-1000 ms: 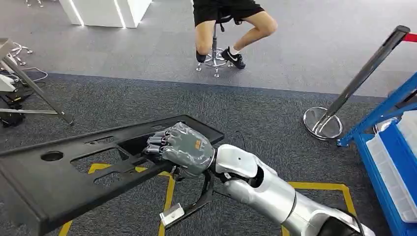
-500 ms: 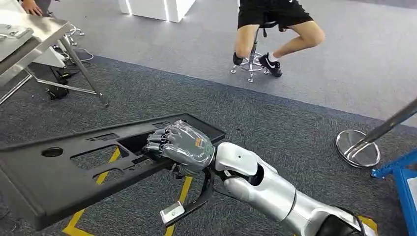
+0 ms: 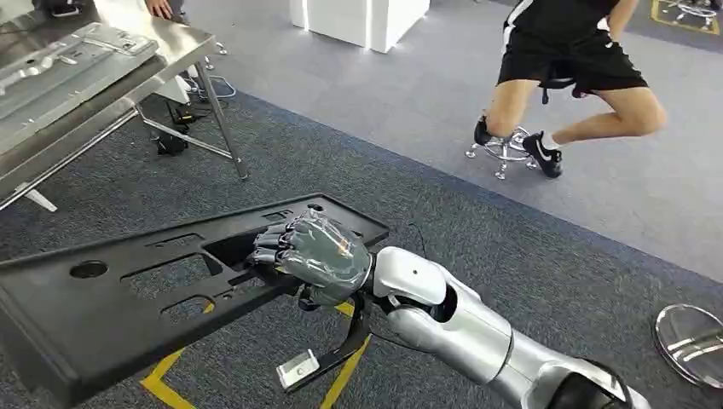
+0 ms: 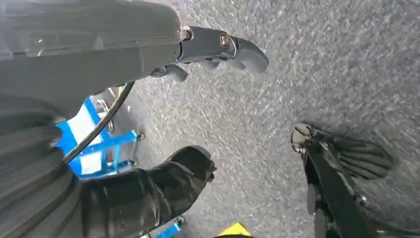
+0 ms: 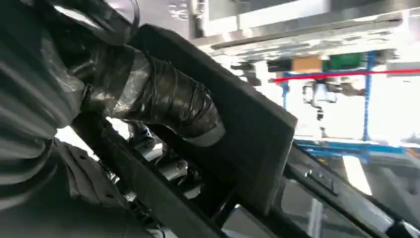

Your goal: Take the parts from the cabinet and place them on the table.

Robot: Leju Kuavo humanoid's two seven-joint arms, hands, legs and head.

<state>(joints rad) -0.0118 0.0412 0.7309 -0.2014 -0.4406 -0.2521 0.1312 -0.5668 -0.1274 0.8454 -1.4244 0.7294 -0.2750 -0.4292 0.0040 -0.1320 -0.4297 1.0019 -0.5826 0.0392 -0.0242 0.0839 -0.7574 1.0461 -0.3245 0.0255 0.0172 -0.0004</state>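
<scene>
Robot hand above grey carpet

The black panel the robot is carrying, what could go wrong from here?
The right robot hand grips the long black panel near one end through a cutout, so the far end may sag or twist loose. That end could also clip the steel table or its leg. A person sits nearby.

**Black panel carried above the carpet**

The black plastic panel was long and flat, pierced by several rectangular cutouts and one round hole near its left end. It hung tilted above the floor, its far right corner highest. A thin black bracket with a silver tab dangled beneath it. The metal table stood at upper left, well apart.
</scene>
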